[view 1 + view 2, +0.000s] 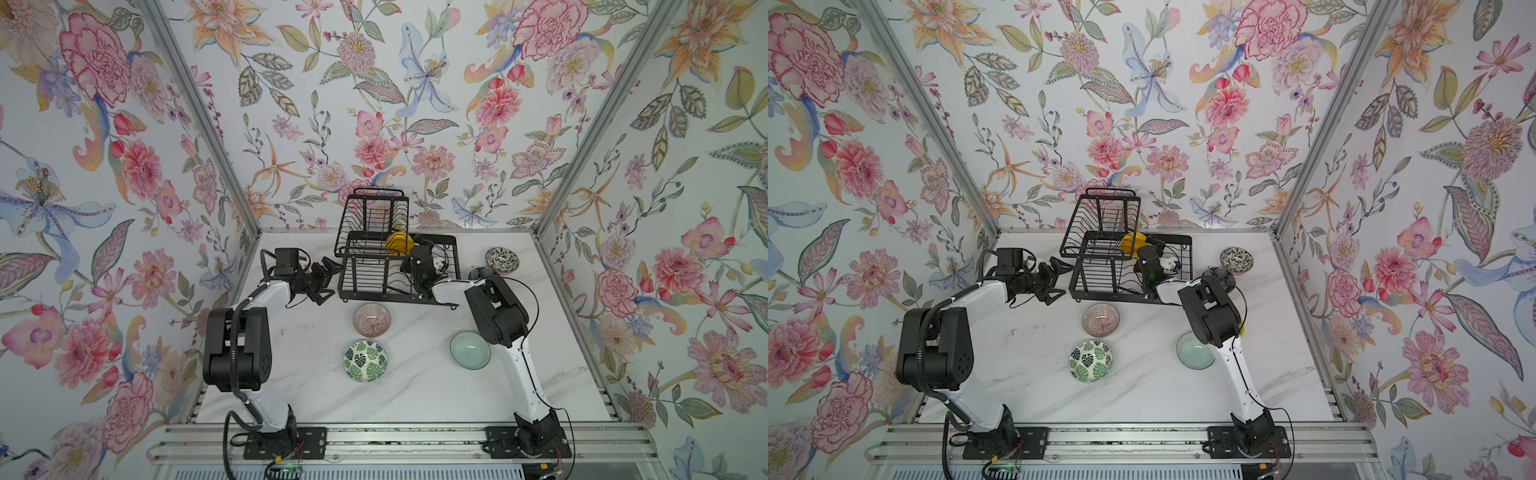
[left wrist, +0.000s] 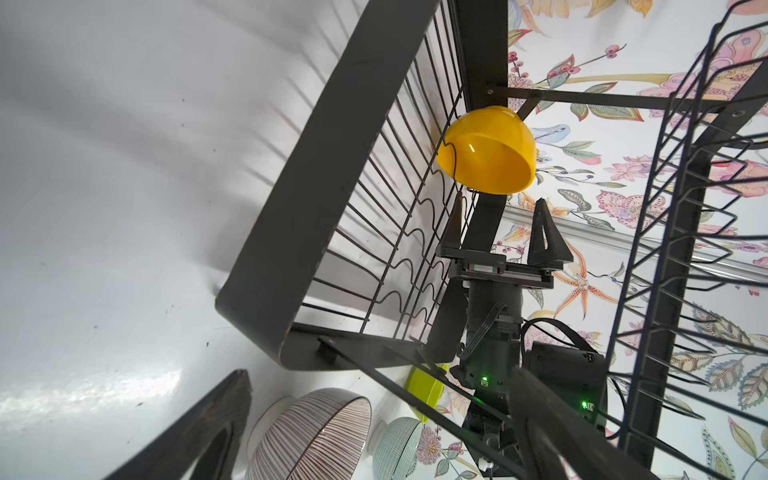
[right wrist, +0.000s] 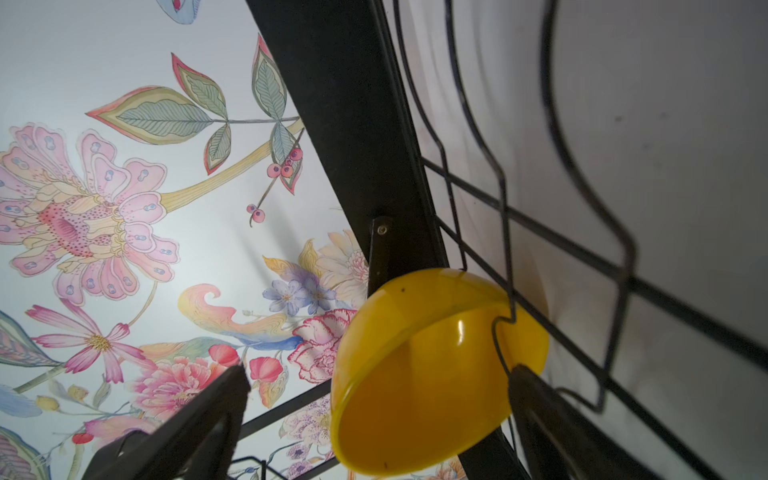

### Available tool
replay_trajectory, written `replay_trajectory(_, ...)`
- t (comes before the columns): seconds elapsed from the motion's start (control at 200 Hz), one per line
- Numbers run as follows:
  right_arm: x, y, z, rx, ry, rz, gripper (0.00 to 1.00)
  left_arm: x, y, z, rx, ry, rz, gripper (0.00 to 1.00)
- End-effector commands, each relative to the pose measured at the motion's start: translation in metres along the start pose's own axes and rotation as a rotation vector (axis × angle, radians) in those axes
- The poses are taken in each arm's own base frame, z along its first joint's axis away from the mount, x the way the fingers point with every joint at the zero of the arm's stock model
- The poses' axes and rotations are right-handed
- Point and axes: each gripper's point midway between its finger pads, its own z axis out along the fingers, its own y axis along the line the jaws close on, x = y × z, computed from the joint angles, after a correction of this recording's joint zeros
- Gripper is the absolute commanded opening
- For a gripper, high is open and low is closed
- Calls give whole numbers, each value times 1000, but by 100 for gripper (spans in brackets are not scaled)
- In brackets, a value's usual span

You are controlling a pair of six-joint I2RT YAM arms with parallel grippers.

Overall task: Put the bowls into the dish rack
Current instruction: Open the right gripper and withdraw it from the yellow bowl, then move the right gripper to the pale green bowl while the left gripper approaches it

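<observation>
The black wire dish rack [image 1: 395, 297] [image 1: 1121, 297] stands at the back. A yellow bowl [image 1: 398, 243] [image 1: 1133, 242] [image 3: 419, 374] leans on its side in the lower tray's wavy wires. My right gripper [image 1: 409, 251] [image 3: 378, 374] is inside the tray, open, fingertips level with that bowl's rim. My left gripper [image 1: 332, 279] [image 2: 380, 374] hangs open and empty beside the rack's left end. On the table lie a ribbed bowl [image 1: 372, 319], leaf bowl [image 1: 365, 360], aqua bowl [image 1: 470, 350], black-and-white bowl [image 1: 502, 260], dark blue bowl [image 1: 1219, 276] and lime bowl [image 2: 424, 388].
The rack's raised basket [image 1: 374, 216] stands over the tray's back left part. My right arm's elbow [image 1: 496, 311] covers most of the dark blue and lime bowls. Flowered walls close in the marble table [image 1: 311, 399] on three sides.
</observation>
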Motion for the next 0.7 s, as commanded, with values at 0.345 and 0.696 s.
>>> replay_trajectory(0.345,-8,54,-33,78,138,-107,99,11,25,-26,-130,-46,77,99)
replay_trajectory(0.696,-50,71,-68,240,212,-381,99,31,42,-46,-210,-95,97,99)
